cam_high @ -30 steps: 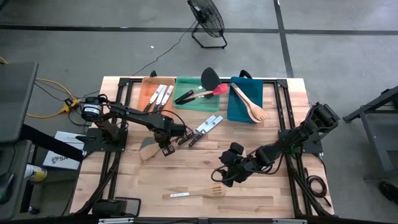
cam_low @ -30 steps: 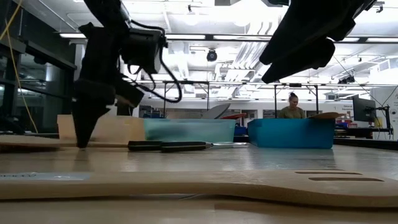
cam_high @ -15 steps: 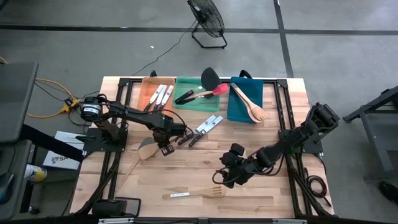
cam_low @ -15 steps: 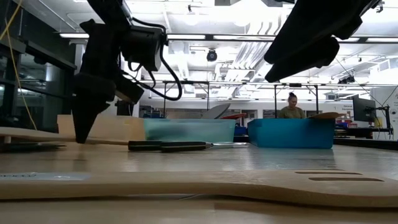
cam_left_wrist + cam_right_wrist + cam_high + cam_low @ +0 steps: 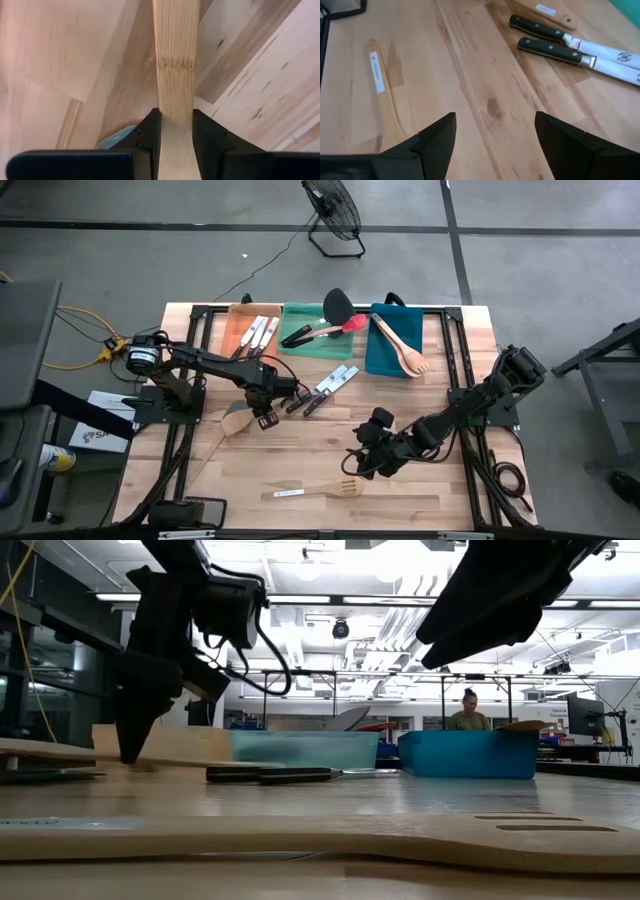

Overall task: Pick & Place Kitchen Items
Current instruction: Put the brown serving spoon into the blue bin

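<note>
Turner [image 5: 175, 70]: my left claw [image 5: 264, 418] pinches its wooden handle near the table's nine o'clock side, blade [image 5: 236, 420] hanging toward eight, just off the wood. The grip sits partway along (length on both sides), so it may pivot or slip during transport. My right claw [image 5: 362, 463], spread wide, waits around five o'clock above the fork [image 5: 310, 492].

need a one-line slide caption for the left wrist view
Left end effector shut on a pale wooden utensil handle, held above the wooden table.
</note>
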